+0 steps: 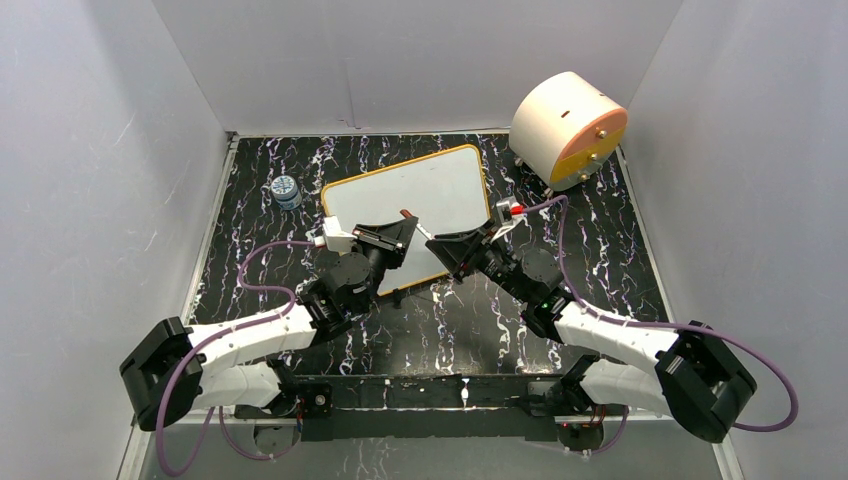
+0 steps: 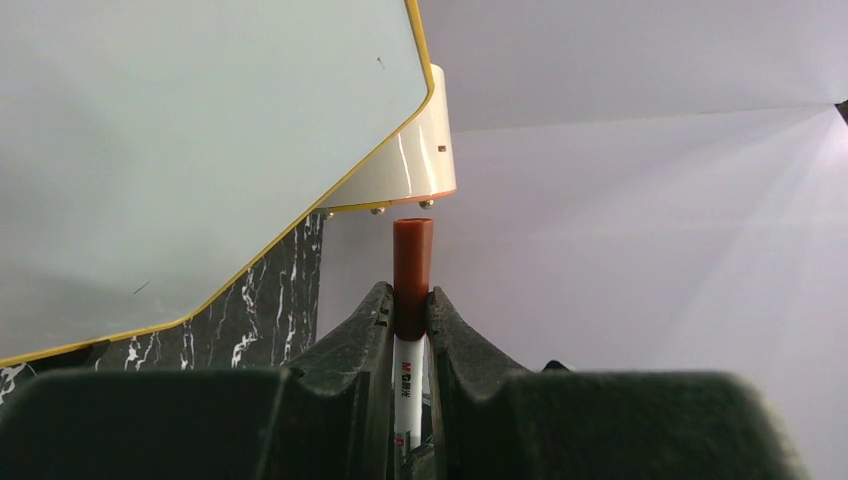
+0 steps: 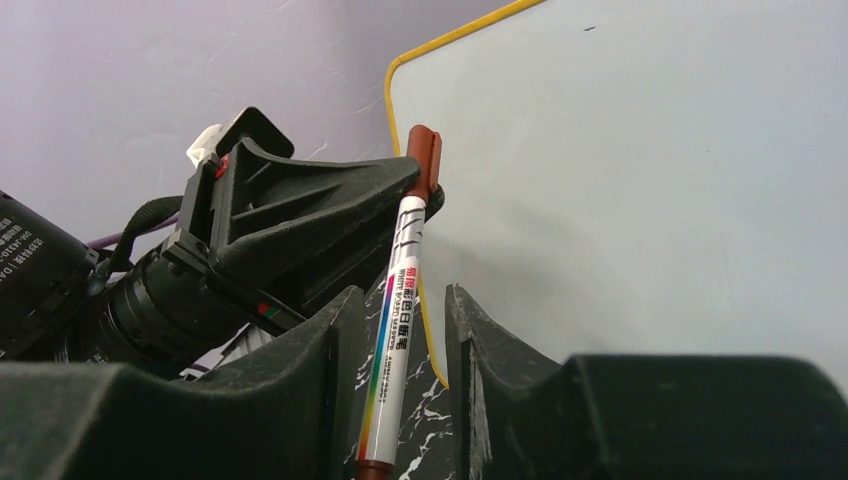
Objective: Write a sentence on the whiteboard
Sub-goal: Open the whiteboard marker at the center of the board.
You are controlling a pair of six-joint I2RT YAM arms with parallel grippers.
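The whiteboard (image 1: 420,195) lies flat on the marbled table, white with a thin yellow frame, and no sentence is in view on its face. My left gripper (image 1: 400,228) hovers over the board's near part, shut on the brown cap (image 2: 413,270) of a white marker (image 1: 418,226). My right gripper (image 1: 440,243) meets it from the right. Its jaws straddle the marker's barrel (image 3: 395,330), which lies beside the left finger with a gap to the right one. The left gripper (image 3: 300,215) fills the left of the right wrist view and the whiteboard (image 3: 650,180) the right.
A round peach-and-orange drum (image 1: 567,128) stands at the back right corner, just beyond the board. A small blue round object (image 1: 286,190) sits left of the board. Grey walls close in the table on three sides.
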